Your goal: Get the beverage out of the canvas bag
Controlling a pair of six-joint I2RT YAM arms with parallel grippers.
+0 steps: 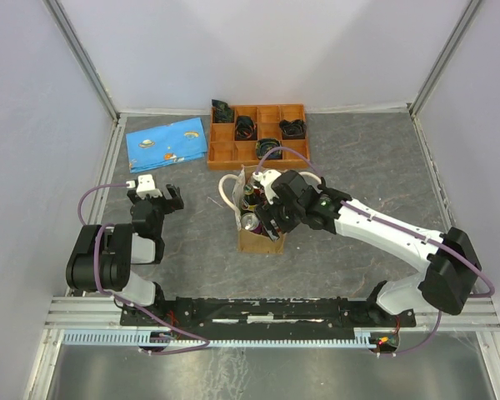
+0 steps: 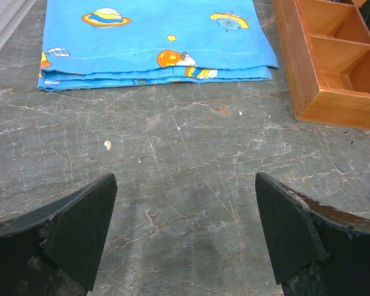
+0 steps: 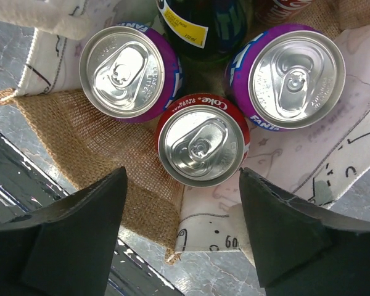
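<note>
The tan canvas bag [image 1: 258, 237] stands at mid-table with cream rope handles [image 1: 227, 187]. In the right wrist view its burlap wall [image 3: 80, 142] and cream lining [image 3: 308, 166] frame several drinks: a red Coke can [image 3: 201, 147], two purple Fanta cans [image 3: 124, 73] [image 3: 293, 77] and a dark bottle [image 3: 200, 24]. My right gripper [image 3: 182, 203] is open, hovering above the bag's mouth, its jaws either side of and just short of the Coke can. My left gripper [image 2: 185, 216] [image 1: 157, 200] is open and empty over bare table, far left of the bag.
An orange-brown wooden compartment tray [image 1: 258, 133] with small dark items sits behind the bag; its corner shows in the left wrist view [image 2: 333, 74]. A folded blue space-print cloth [image 1: 167, 143] lies at the back left. Metal frame rails border the table.
</note>
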